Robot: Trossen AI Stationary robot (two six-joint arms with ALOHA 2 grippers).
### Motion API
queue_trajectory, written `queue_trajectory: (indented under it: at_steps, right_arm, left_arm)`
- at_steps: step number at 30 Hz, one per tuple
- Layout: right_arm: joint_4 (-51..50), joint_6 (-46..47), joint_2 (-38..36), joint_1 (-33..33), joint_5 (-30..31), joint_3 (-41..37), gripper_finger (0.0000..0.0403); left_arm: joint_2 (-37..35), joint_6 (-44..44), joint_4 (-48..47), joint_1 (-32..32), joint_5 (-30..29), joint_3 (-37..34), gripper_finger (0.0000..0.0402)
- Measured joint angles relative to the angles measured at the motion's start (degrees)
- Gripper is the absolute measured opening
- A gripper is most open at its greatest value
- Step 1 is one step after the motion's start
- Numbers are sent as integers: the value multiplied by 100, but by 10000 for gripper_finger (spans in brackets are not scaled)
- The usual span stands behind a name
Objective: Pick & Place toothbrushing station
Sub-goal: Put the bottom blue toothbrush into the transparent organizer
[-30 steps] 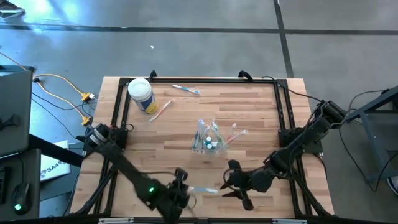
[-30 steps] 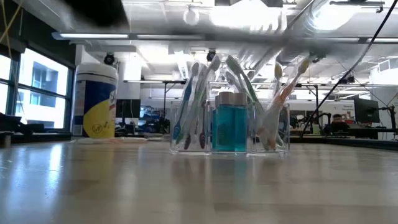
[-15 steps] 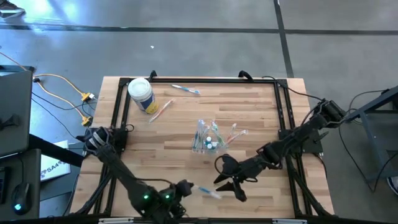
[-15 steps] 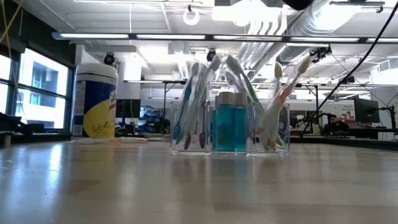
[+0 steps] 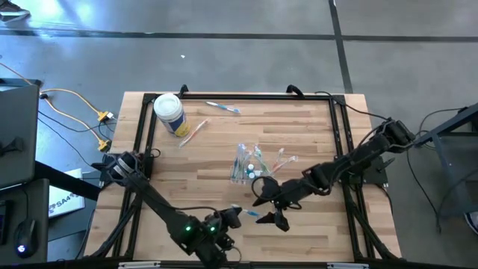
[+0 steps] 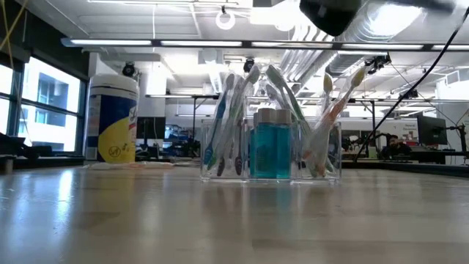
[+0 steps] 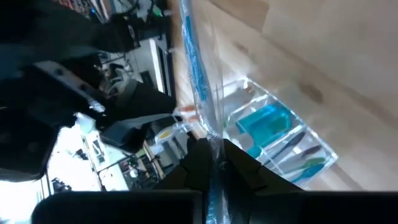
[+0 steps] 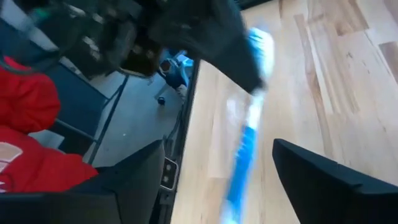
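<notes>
One clear cup (image 5: 249,171) stands mid-worktop (image 5: 306,131), packed with toothbrushes too crowded to count, plus small blue bottles (image 6: 272,150). Two more toothbrushes lie loose beyond the cup: one (image 5: 223,107) by the far edge, one (image 5: 192,133) just beside the single white-lidded canister (image 5: 169,113). The left claw (image 5: 233,217), on the near side of the cup, is clamped on one blue toothbrush (image 5: 247,214). The right claw (image 5: 270,209), its fingers spread wide, holds nothing and flanks that same toothbrush's free end.
</notes>
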Motion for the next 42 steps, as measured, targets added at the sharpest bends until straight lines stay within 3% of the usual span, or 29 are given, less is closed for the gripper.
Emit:
queue_trajectory:
  at_steps: [6,13,19,27,33,42]
  right_arm:
    - [44,-239,0,0,91,1,285]
    - [-263,-347,0,-45,866,0,278]
    - [-373,-270,0,-205,338,0,278]
    - [-391,-80,0,-260,136,0,267]
    - [-391,-90,0,-258,119,0,235]
    - [-407,-145,0,-258,-10,0,149]
  left_arm:
    - [0,227,135,190,-105,0,20]
    - [0,364,259,209,-103,0,20]
    - [0,405,269,207,-122,0,20]
    - [0,832,552,212,-146,0,20]
    - [0,1029,684,211,-151,0,20]
    - [0,1347,862,261,-338,0,20]
